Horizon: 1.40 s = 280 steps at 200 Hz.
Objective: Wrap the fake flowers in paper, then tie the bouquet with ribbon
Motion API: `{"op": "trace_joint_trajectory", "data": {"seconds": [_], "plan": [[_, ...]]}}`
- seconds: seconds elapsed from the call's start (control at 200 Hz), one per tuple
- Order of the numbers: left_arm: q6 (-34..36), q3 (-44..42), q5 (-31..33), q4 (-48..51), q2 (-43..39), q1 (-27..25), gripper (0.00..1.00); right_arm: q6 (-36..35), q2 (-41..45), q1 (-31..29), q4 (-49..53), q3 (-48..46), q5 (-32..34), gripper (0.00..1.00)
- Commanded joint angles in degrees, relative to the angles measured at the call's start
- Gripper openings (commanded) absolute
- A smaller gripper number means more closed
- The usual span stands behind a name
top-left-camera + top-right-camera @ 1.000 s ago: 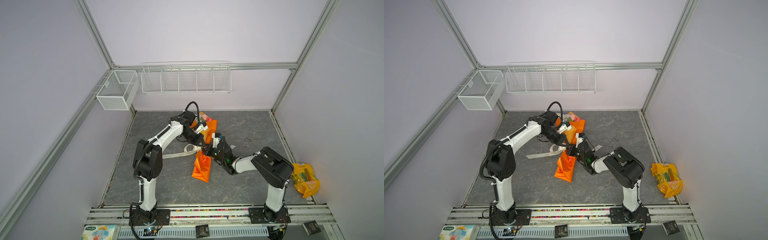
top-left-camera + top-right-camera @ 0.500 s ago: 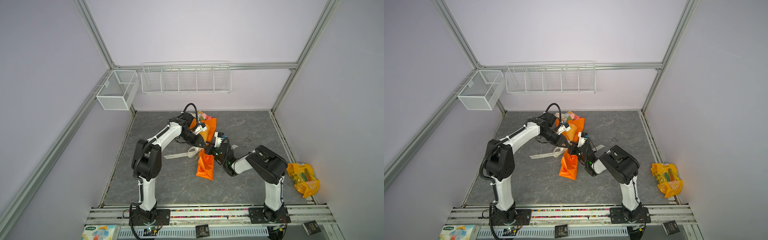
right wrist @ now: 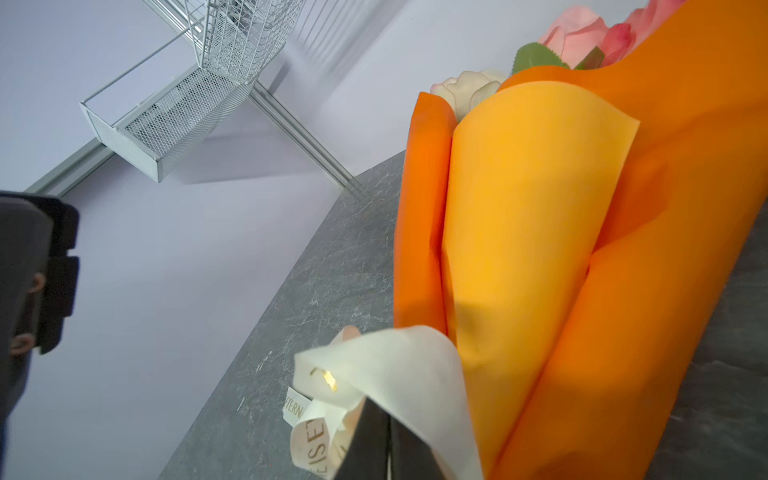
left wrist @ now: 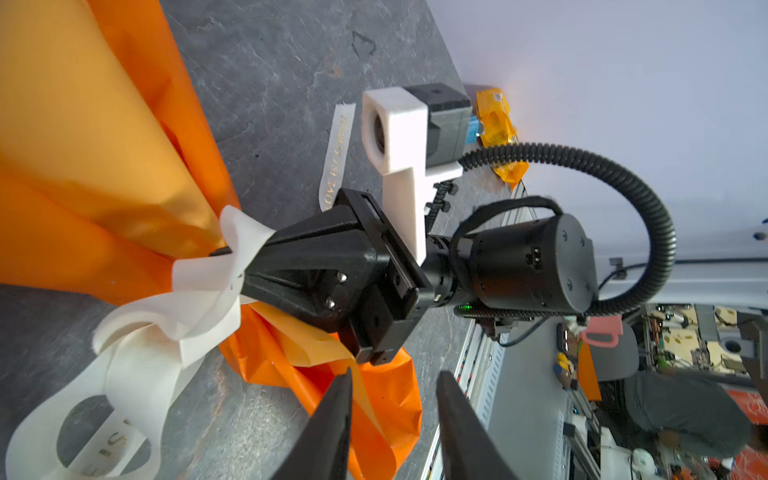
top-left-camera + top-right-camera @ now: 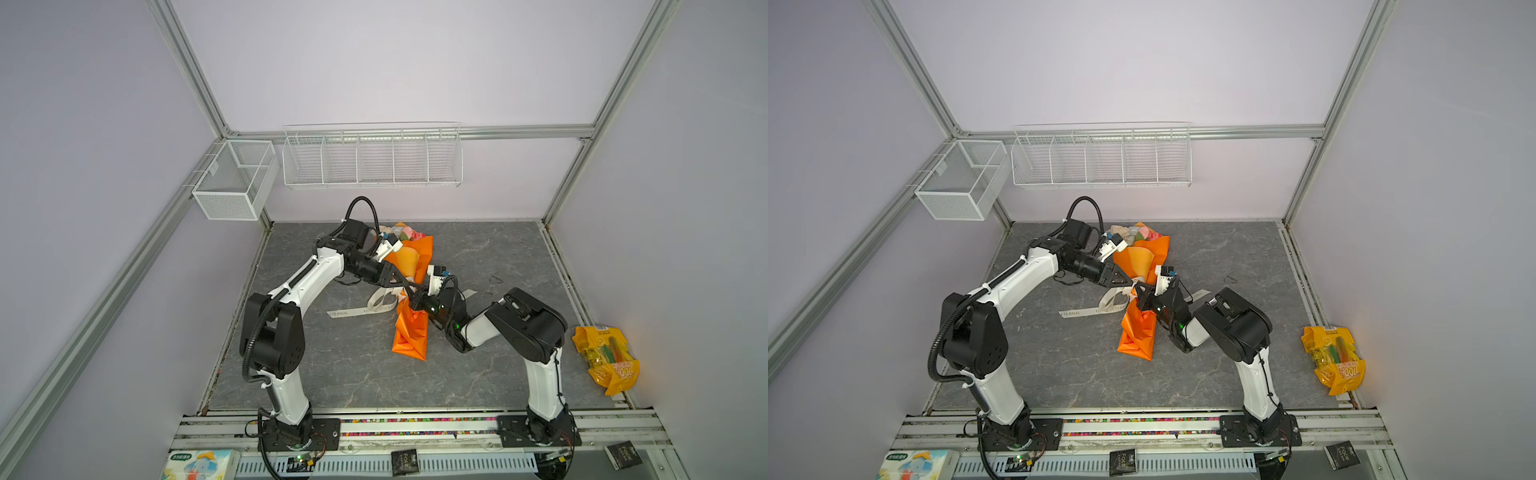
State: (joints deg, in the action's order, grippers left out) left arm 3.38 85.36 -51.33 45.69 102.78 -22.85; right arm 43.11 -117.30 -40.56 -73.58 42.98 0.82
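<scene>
The bouquet (image 3: 573,33) shows only a few flower heads past the wrap (image 3: 540,208); its stems are hidden inside in every view. The ribbon (image 3: 395,374) drapes over the tips of the right end effector (image 3: 388,432), whose fingers (image 3: 365,449) the picture's edge cuts off. In the left wrist view the left end effector (image 4: 395,376) is cut off too, only two spread tips showing. In both top views the ribbon's lettering is too small to read whole, and whether the left end effector touches it cannot be told.

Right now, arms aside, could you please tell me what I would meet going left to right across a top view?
White mesh wall basket → left tail of the cream lettered ribbon → crumpled lower end of the orange wrapping sheet → yellow snack bag.
</scene>
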Motion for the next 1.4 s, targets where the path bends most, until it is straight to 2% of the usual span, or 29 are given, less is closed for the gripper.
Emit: {"op": "trace_joint_trajectory", "data": {"seconds": [0.0,0.1,0.275,0.36,0.525,0.715,0.835,1.165,1.3,1.395], "plan": [[-6.62,-2.60,3.67,-8.88,-1.17,3.62,0.33,-2.22,-0.12,0.42,-1.18,1.19,0.44,0.07],[-4.79,2.12,8.98,-5.55,2.73,3.98,0.32,-2.29,-0.14,0.49,-0.01,1.57,0.93,0.07],[-0.42,12.43,13.37,0.50,10.67,3.52,0.32,-2.99,0.46,0.56,1.93,2.03,1.29,0.07],[2.38,15.36,15.26,1.96,13.34,2.71,0.31,-3.69,1.09,0.56,3.62,2.28,1.35,0.07],[10.12,25.29,19.37,12.77,20.67,-0.88,0.31,-3.91,1.39,0.52,4.48,2.72,1.46,0.07],[13.56,28.80,17.36,18.09,24.64,-2.19,0.29,-3.76,1.59,0.51,6.05,2.66,2.85,0.07],[16.41,29.80,12.82,20.49,25.57,-2.35,0.30,-3.78,2.03,0.56,7.05,2.50,3.00,0.07],[21.59,29.75,6.83,24.12,24.76,-2.76,0.39,-4.63,2.51,0.58,8.36,2.99,2.05,0.07],[20.93,30.04,8.92,24.91,25.90,-2.73,0.41,-5.47,2.29,0.70,5.70,2.95,0.05,0.07],[19.78,29.08,11.18,23.51,25.21,-2.77,0.47,-6.05,2.52,0.83,4.85,3.00,-0.91,0.07]]}}
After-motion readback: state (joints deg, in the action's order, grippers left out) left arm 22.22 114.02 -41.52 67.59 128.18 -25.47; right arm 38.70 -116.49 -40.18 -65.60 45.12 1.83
